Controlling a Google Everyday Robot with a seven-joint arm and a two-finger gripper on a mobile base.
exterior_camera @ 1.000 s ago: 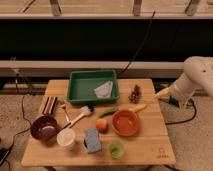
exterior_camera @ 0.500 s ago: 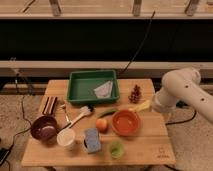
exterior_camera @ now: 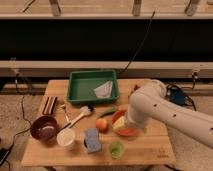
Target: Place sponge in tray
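Sponge lies on the bench, arm is high over the orange bowl

The sponge (exterior_camera: 92, 139) lies flat near the front edge of the bench (exterior_camera: 150, 150), between a white cup (exterior_camera: 66, 138) and a green cup (exterior_camera: 116, 148), well apart from the green tray (exterior_camera: 80, 95). The tray holds a pale folded cloth (exterior_camera: 104, 89). The tool (exterior_camera: 124, 124) is over the orange bowl (exterior_camera: 127, 132), to the right of the sponge. It is spread open.
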